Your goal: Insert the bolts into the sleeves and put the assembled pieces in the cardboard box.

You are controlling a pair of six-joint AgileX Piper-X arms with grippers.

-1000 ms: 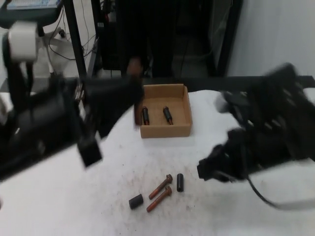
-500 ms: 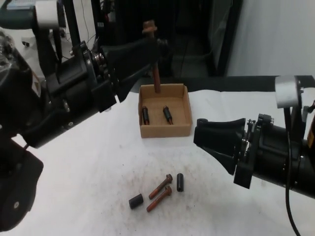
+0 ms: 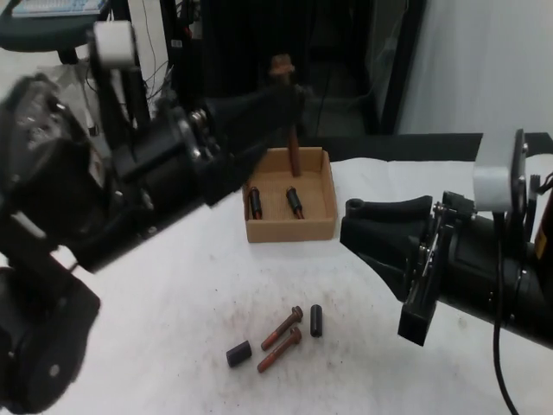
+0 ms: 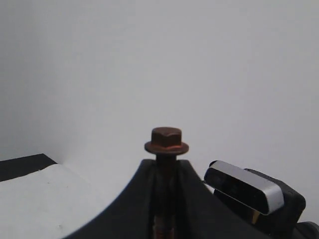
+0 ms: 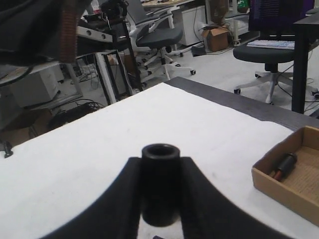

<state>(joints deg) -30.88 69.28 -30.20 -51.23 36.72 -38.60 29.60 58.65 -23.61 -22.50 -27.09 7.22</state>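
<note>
Your left gripper [image 3: 289, 108] is clamped on a bolt [image 3: 294, 149] and holds it upright, head on top, in the air over the back part of the cardboard box [image 3: 289, 230]. In the left wrist view the bolt's head stands clear above the fingertips and the shaft runs down between them. Your right gripper [image 5: 160, 162] is pinched on a black sleeve [image 5: 160, 199], held on end with its open bore facing up, over the white cloth [image 3: 173, 303] to the right of the box. Two assembled pieces [image 3: 255, 203] lie inside the box, side by side and apart. On the cloth in front of the box, two loose bolts [image 3: 282, 327] lie close together at a slant. One loose sleeve [image 3: 316, 320] lies just beside them on the right and another spare sleeve [image 3: 238, 354] just to their left.
</note>
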